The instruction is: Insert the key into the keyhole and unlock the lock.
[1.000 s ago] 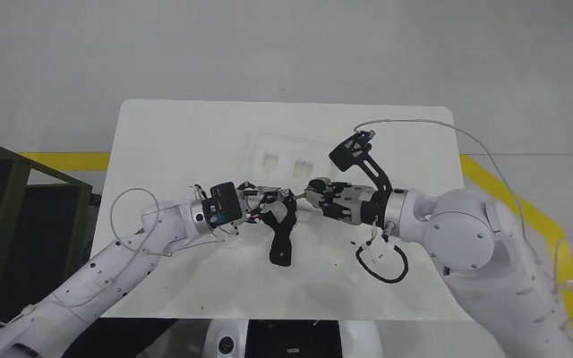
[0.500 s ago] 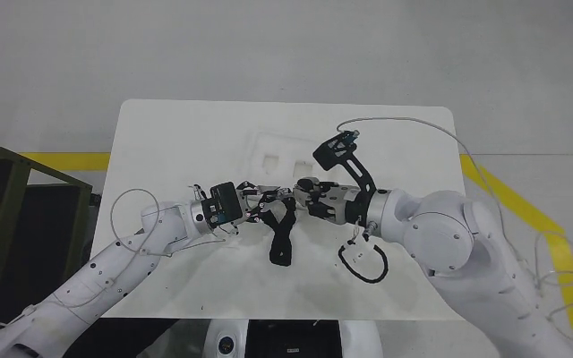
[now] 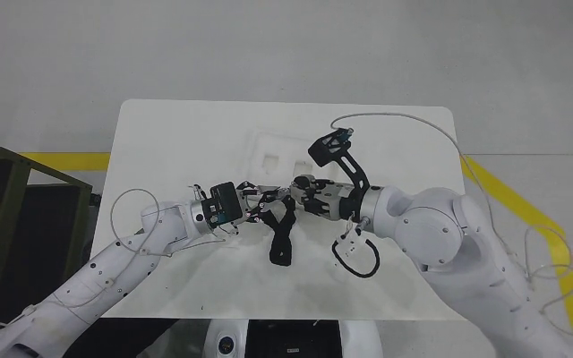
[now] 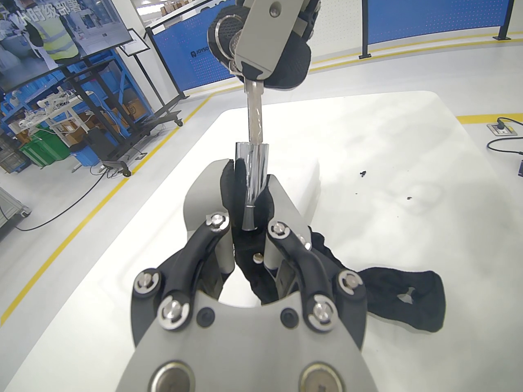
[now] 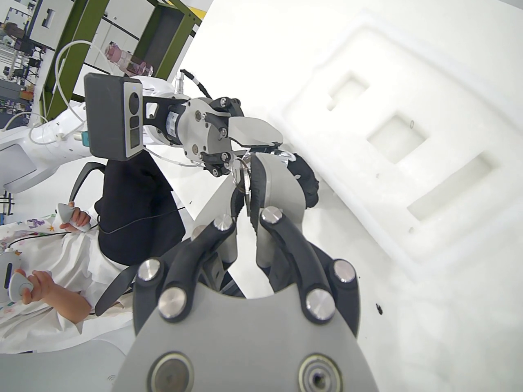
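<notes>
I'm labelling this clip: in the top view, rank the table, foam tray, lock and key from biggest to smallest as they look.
1. Table
2. Foam tray
3. Lock, counting its black sleeve
4. Key, tiny, clearly the smallest

A white foam tray (image 3: pixel 255 143) with rectangular recesses is laid on the white table (image 3: pixel 161 134). A green-framed rack (image 3: pixel 40 215) is set beside the table.

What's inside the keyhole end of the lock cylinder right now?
The key, held by the right gripper, enters the end of the chrome lock cylinder clamped in the left gripper. How deep its tip sits is hidden by the cylinder wall.
</notes>
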`<state>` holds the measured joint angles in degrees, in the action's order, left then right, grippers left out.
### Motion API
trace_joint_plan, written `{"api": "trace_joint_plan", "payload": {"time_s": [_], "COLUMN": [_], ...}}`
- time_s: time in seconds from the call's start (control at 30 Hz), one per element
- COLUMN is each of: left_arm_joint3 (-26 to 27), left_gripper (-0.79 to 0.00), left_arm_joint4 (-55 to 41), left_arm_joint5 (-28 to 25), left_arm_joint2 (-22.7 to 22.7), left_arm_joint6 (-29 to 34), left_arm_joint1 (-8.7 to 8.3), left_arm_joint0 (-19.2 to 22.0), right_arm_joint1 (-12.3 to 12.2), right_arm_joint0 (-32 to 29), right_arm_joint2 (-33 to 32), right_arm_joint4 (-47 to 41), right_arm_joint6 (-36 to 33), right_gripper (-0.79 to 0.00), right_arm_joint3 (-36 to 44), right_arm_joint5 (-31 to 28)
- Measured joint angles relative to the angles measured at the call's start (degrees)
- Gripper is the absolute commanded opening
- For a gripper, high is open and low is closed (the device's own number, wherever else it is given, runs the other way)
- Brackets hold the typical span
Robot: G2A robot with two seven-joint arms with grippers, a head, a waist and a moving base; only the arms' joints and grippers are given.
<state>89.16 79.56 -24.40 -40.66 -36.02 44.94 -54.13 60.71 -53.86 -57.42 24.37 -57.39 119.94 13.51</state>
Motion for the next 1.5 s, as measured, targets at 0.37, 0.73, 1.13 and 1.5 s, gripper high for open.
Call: {"api": "trace_joint_plan", "payload": {"time_s": [0.37, 0.73, 1.13, 1.5], "left_arm_joint3": [0.0, 0.0, 0.0, 0.0], "left_gripper": [-0.785, -0.785, -0.785, -0.785], "left_arm_joint4": [0.0, 0.0, 0.0, 0.0], "left_arm_joint5": [0.0, 0.0, 0.0, 0.0], "left_arm_joint2": [0.0, 0.0, 0.0, 0.0], "left_arm_joint6": [0.0, 0.0, 0.0, 0.0], "left_arm_joint1": [0.00, 0.00, 0.00, 0.00], "left_arm_joint0": [0.0, 0.0, 0.0, 0.0], "right_arm_joint1": [-0.1, 0.1, 0.4, 1.2], "right_arm_joint0": [-1.0, -1.1, 1.0, 3.1], "right_arm_joint2": [-1.5, -1.4, 0.7, 2.4], "right_arm_joint4": [-0.1, -1.1, 3.4, 2.3], "right_arm_joint6": [-0.2, 0.1, -3.2, -2.7], "right_gripper": [-0.785, -0.785, -0.785, -0.785], "right_arm_joint3": [0.2, -0.8, -0.6, -2.7], "right_arm_joint5": [-0.2, -1.2, 1.0, 1.2]}}
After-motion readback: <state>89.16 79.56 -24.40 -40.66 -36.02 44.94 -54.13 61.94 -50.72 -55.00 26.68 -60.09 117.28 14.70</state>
